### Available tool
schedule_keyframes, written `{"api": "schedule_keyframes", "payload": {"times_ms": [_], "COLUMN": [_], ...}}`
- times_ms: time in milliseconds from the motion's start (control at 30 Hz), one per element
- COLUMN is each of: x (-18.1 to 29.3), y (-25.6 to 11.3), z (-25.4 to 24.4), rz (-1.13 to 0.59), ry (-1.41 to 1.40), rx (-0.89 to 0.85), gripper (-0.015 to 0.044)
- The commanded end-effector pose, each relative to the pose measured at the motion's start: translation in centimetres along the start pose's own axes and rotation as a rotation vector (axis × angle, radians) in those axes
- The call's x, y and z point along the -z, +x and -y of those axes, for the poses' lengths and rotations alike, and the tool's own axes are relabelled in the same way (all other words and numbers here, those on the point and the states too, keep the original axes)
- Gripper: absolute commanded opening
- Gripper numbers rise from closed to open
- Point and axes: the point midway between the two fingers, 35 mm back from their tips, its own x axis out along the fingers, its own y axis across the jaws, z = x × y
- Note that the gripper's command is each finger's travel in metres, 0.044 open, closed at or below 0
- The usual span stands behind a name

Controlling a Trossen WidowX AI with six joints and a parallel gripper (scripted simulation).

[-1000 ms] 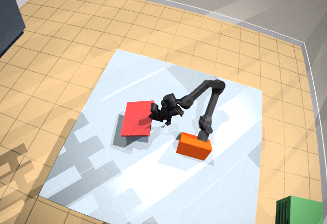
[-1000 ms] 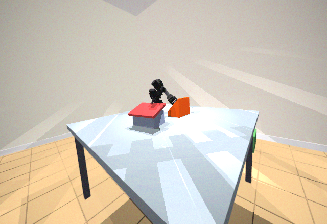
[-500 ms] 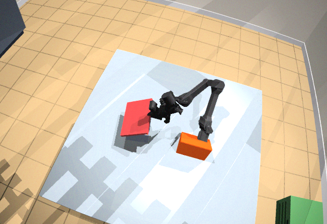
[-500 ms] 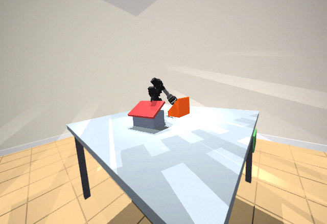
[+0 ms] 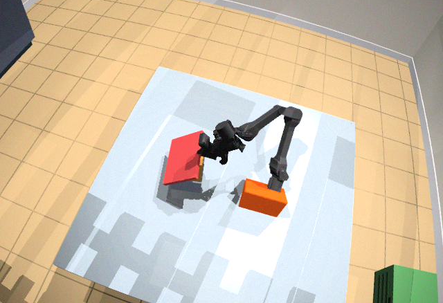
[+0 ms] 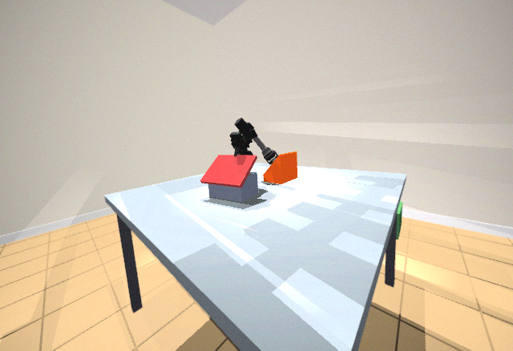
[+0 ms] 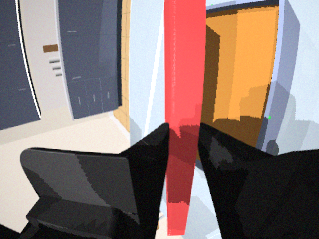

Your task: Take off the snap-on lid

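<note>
The red lid (image 5: 182, 158) (image 6: 229, 170) (image 7: 185, 75) is tilted steeply above the blue-grey storage box (image 5: 187, 186) (image 6: 225, 192) (image 7: 290, 45). Its edge on the arm's side is raised, and its far edge is low, near the box's far side. The box stands on the table, and its orange inside shows through the gap under the raised edge. My gripper (image 5: 199, 152) (image 6: 236, 155) (image 7: 182, 129) is shut on the lid's raised edge, one finger on each face. Whether the lid's low edge still touches the box is hidden.
The arm's base stands on an orange block (image 5: 262, 199) (image 6: 285, 169) beside the box, on the pale blue table (image 5: 322, 221) (image 6: 207, 231). A dark cabinet (image 5: 12, 17) (image 7: 90, 55) and a green object (image 5: 422, 285) (image 6: 398, 219) stand off the table.
</note>
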Motion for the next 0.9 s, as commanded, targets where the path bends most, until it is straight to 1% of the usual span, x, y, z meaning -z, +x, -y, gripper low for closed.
{"api": "schedule_keyframes", "payload": {"times_ms": [0, 867], "x": [0.1, 0.1], "y": [0.0, -1.7], "z": [-0.9, -3.8], "rz": [0.001, 0.0], "ry": [0.001, 0.002], "rx": [-0.003, -0.003], "gripper": [0.0, 0.0]}}
